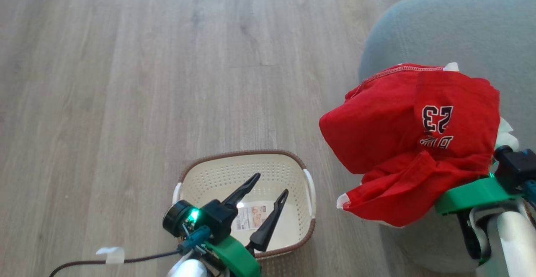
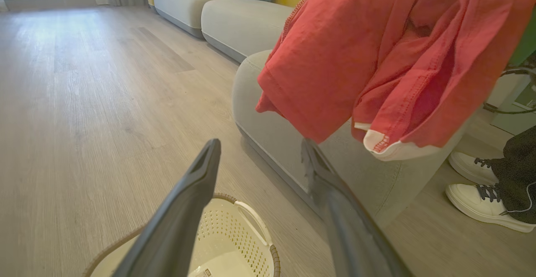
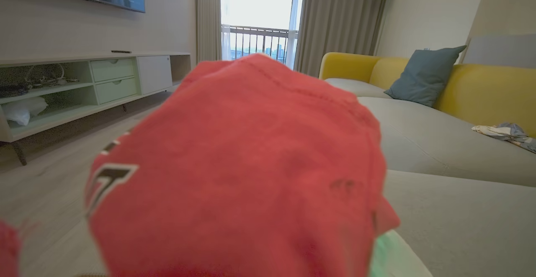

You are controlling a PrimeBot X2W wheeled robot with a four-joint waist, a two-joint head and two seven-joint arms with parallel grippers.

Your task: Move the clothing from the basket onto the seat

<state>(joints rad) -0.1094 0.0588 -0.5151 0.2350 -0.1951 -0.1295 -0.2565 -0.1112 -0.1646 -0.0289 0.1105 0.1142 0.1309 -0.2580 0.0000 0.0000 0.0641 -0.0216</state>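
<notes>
The red clothing with its "23" print hangs bunched in the air over the near corner of the grey seat, draped over my right gripper. That gripper's fingers are buried in the fabric; its green wrist mount sticks out below. The clothing blocks most of the right wrist view, with the seat behind it. My left gripper is open and holds nothing, hovering above the cream basket, whose floor shows just a label. From the left wrist, the clothing dangles before the seat, up and to the right of the basket.
A person's white shoes stand on the wood floor beside the seat. A yellow sofa with a blue cushion lies beyond the seat. A pale TV cabinet lines the far wall. A cable with white tape trails at my lower left.
</notes>
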